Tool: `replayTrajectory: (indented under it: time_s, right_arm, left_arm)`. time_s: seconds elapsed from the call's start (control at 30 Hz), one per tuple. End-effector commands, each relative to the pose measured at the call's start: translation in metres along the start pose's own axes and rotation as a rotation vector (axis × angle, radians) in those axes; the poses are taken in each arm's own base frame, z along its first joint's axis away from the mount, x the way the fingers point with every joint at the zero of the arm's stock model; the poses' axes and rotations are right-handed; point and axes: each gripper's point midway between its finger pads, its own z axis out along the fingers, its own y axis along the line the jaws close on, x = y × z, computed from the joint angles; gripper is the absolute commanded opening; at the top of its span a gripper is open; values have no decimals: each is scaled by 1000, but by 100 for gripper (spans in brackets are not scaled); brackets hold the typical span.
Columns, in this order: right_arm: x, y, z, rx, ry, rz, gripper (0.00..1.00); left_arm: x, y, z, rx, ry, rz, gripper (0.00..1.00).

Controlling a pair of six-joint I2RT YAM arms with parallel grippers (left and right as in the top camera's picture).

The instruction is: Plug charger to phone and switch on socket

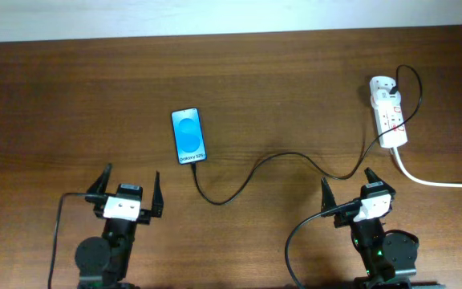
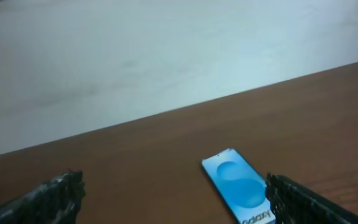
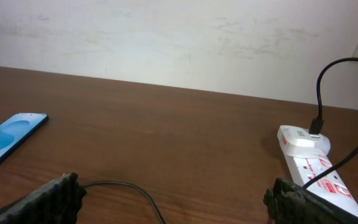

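Jaws of left gripper and right gripper apart, empty, with phone centre-left, charger tip by its near end, socket far right: risk of shoving the loose phone while pinching that thin cable.

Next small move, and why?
Probably move the left gripper toward the charger tip at the near edge of the phone. It and the right gripper are open and empty; whether the tip is seated cannot be told.
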Motion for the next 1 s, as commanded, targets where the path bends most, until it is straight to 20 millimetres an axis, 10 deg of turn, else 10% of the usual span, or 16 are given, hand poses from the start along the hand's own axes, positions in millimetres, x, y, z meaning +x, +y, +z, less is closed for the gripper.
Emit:
replayTrajectory:
  time_s: [0.0,0.97]
  right_arm:
    - [2,4,0,-18,3,4,98]
    - [2,4,0,-18,3,4,98]
  left_arm:
    - [24,-2,-5,-15,0,62,99]
    - [39,-9,-16,7,39,-11,99]
